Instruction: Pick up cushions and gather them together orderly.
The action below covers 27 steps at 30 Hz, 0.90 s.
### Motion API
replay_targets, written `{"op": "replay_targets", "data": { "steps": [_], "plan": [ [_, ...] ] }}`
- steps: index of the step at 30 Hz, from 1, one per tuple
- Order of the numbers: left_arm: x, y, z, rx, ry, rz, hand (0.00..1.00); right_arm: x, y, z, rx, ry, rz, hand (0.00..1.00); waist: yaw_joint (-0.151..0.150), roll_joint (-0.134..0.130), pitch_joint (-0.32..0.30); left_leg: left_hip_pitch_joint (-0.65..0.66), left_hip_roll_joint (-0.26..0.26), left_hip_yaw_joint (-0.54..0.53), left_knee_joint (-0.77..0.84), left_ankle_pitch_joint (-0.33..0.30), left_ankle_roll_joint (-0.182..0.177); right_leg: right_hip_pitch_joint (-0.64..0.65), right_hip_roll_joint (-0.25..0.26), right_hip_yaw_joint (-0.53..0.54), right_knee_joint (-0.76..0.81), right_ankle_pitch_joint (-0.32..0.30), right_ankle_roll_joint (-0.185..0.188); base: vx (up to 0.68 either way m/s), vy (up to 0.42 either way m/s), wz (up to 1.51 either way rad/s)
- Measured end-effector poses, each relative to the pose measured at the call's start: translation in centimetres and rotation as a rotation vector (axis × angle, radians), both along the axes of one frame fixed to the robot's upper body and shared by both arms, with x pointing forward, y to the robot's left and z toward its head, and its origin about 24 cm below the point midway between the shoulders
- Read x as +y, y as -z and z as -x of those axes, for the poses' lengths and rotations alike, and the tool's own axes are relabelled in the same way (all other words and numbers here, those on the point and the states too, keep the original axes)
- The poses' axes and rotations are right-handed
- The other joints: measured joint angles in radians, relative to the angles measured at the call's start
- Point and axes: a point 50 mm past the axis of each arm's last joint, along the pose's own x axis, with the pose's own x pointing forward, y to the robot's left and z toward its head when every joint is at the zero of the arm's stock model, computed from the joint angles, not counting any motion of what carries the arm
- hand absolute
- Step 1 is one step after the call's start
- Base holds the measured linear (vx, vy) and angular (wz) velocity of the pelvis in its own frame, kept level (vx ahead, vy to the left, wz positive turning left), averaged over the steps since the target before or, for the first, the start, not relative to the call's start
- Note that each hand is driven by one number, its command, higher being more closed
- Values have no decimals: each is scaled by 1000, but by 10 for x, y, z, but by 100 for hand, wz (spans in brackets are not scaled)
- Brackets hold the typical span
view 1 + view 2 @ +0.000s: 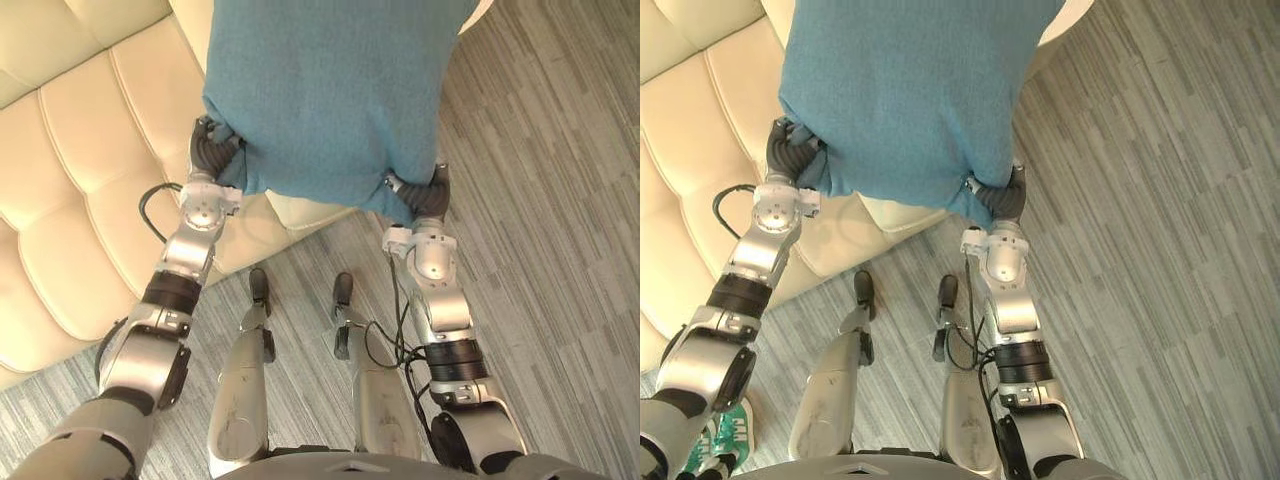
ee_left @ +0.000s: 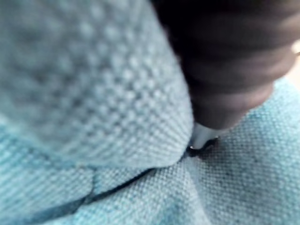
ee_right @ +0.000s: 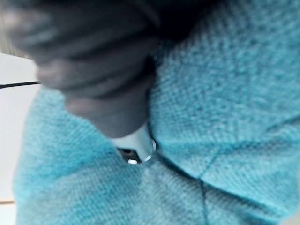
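A large blue knitted cushion (image 1: 330,90) is held out in front of me, over the edge of the cream sofa (image 1: 80,150). My left hand (image 1: 212,150) grips its near left corner and my right hand (image 1: 425,195) its near right corner. Both corners bunch up around the hands. In the left wrist view the dark cover (image 2: 234,61) presses into folded blue cloth (image 2: 93,84), with a silver fingertip pressed into the crease. The right wrist view shows the same: the hand (image 3: 103,70) dug into a fold of the cushion (image 3: 225,93). Most of the dark finger in each wrist view is in plain sight, only its silver tip pressing into the cloth.
The tufted cream sofa fills the left and the far side, its seat edge running just under the cushion. Grey striped carpet (image 1: 560,200) covers the right and the near side. A green shoe (image 1: 725,430) stands at the near left.
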Motion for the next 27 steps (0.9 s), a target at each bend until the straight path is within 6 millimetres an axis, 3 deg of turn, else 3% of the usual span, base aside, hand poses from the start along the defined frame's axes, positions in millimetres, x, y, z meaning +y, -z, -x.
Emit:
{"op": "replay_targets", "data": {
  "steps": [8,12,16,21,27],
  "plan": [
    [-1,59,50,95,19,152,100,-1,34,41,90,-27,30,100,0,3,-7,135,-5,-12,5,-41,-5,130,-13,-24,36,-62,1,50,-19,6],
    [4,78,86,118,14,252,100,-3,41,61,111,-57,53,100,-2,4,-76,178,-10,-27,13,-63,-8,187,-21,-41,37,-88,6,83,4,12],
    [11,99,126,164,-23,358,100,3,63,78,207,-134,62,100,6,8,-186,254,-21,-33,-8,-92,-9,276,-33,-54,25,-119,19,85,23,11],
    [21,108,157,184,-89,418,100,14,77,93,273,-221,74,100,10,21,-268,336,-25,-51,-29,-104,-9,379,-33,-76,-20,-125,23,75,21,9],
    [20,119,175,220,-122,471,100,15,82,99,293,-245,84,100,19,27,-344,401,-34,-72,-50,-107,-6,461,-35,-90,-51,-127,26,37,11,10]
  ]
}}
